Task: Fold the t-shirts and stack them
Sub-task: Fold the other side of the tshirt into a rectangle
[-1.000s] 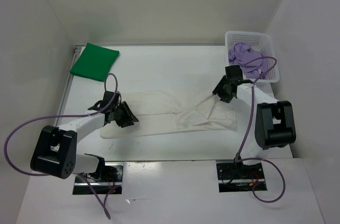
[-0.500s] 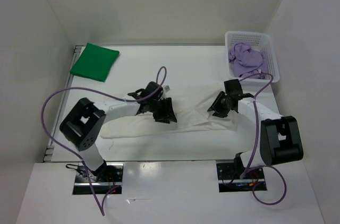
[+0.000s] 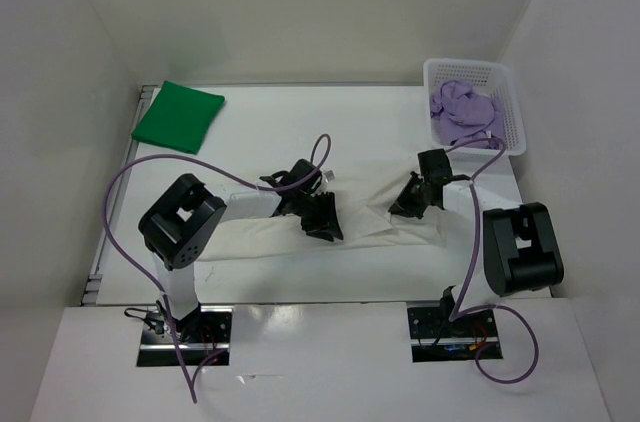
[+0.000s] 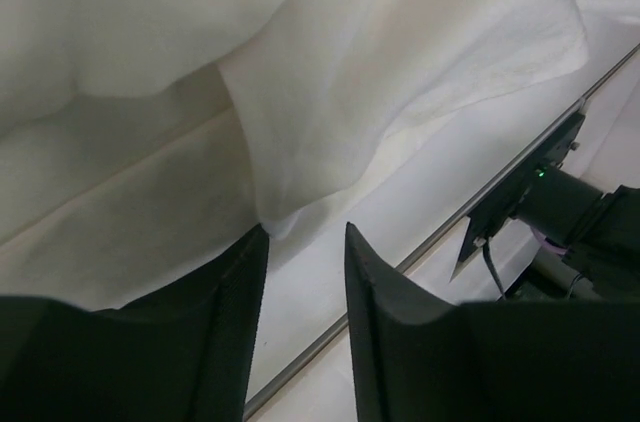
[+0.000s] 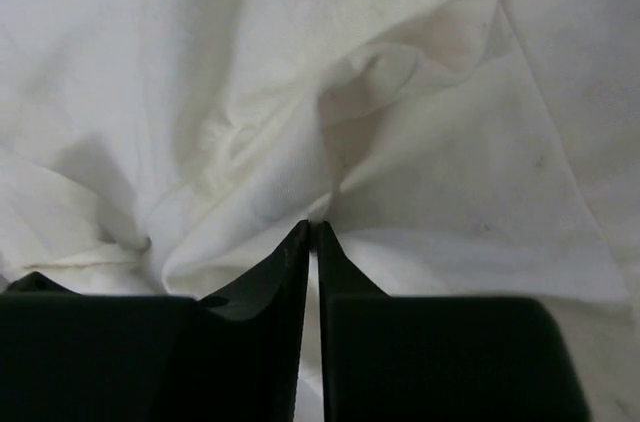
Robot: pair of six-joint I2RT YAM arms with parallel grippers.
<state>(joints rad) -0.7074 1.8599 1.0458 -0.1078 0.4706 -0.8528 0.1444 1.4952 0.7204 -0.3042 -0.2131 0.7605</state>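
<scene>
One shirt (image 5: pixel 430 142) (white-cream) in right claw (image 5: pixel 311 232)

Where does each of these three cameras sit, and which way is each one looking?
Top external: above and behind the arms, looking down at the table; both arms show, left tool and right tool at the white t-shirt.
Left wrist: on the left arm, looking past its parted fingers at the shirt's edge and table front.
Right wrist: on the right arm, looking past its nearly closed fingers at pinched folds.
Shared: all three see the white t-shirt.
</scene>
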